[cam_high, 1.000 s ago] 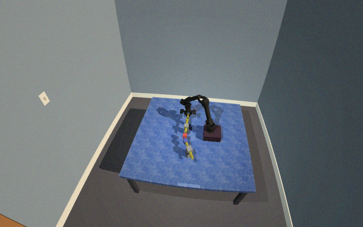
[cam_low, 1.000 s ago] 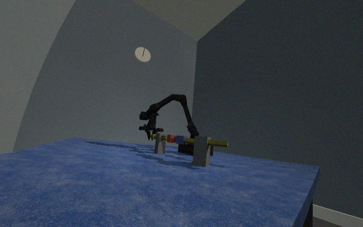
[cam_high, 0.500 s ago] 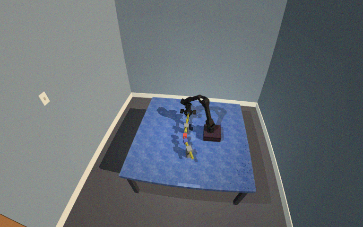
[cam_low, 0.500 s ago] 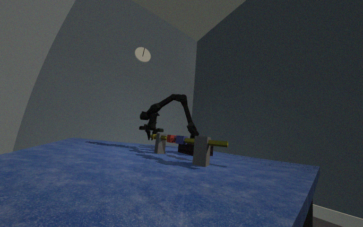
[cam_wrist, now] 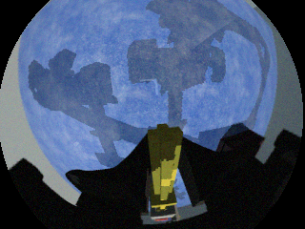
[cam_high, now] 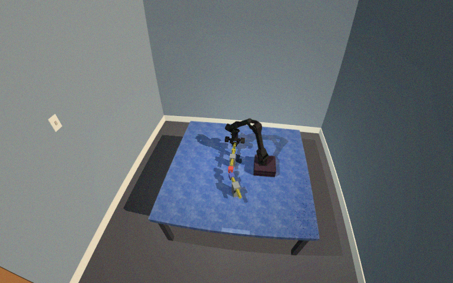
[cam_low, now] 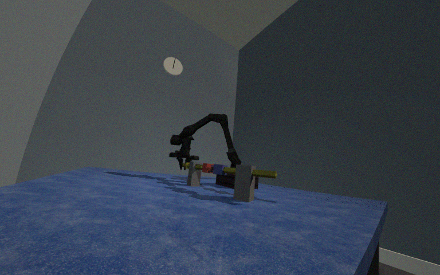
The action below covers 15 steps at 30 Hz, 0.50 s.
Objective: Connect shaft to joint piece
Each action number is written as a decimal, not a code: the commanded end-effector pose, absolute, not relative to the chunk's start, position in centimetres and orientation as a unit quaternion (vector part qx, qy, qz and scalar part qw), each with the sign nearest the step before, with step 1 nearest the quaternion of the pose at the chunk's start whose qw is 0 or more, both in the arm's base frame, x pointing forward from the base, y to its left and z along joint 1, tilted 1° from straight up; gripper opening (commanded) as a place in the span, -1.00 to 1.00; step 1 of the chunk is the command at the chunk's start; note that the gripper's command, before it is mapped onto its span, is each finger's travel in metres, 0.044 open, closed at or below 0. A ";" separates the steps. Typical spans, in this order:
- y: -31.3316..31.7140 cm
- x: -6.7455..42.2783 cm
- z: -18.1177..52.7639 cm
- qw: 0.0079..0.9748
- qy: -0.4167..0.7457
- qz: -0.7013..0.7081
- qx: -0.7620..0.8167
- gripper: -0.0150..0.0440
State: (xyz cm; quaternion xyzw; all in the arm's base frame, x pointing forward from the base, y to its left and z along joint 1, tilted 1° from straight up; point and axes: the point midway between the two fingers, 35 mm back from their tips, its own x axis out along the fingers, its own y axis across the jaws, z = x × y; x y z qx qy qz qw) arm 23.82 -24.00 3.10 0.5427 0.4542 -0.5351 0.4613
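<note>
The first yellow shaft (cam_high: 239,193) (cam_low: 266,173) runs through the near grey block (cam_high: 236,185) (cam_low: 242,186). On its inner end sits the joint, with a blue part (cam_high: 231,175) (cam_low: 219,169) and a red square piece (cam_high: 230,168) (cam_low: 207,168) beyond it. The second yellow shaft (cam_high: 233,150) (cam_low: 199,167) (cam_wrist: 162,164) runs through the far grey block (cam_high: 232,155) (cam_low: 193,179) and its inner end is at the red piece. How deep it sits there is too small to tell. My gripper (cam_high: 234,143) (cam_low: 184,164) (cam_wrist: 159,135) points down, shut on the second shaft's outer end.
The arm's dark red base (cam_high: 264,167) (cam_low: 223,180) stands right of the shafts in the top view. The arm arches over from it to the far end. Shadows of the arm and shafts fall on the blue table (cam_high: 187,203) (cam_low: 129,220).
</note>
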 end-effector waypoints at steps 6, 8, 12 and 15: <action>-22.5 24.1 2.9 0.462 0.451 -0.535 0.544 -0.49; -22.2 24.2 2.9 0.462 0.451 -0.535 0.544 -0.49; -21.7 24.3 2.9 0.462 0.451 -0.535 0.545 -0.49; -21.2 24.3 2.9 0.462 0.451 -0.535 0.545 -0.49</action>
